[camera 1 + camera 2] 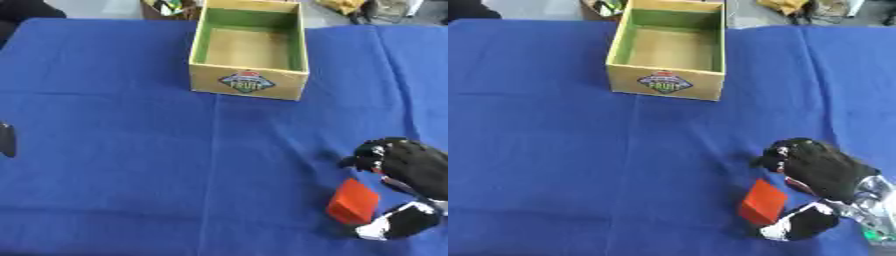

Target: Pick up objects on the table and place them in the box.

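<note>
A small red rectangular block point(353, 201) sits tilted on the blue cloth near the front right. An open yellow cardboard box point(248, 82) with green inner walls (a fruit logo on its front) stands upright, well apart, farther back.

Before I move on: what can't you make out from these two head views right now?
- Red block: its near edge is right by the right thumb, so contact there is unclear in both views.
- Left hand: only a dark sliver at the left edge of the left eye view, absent from the right eye view.
- Box: the near wall hides the front strip of its floor.
- Label: print blurred.
</note>
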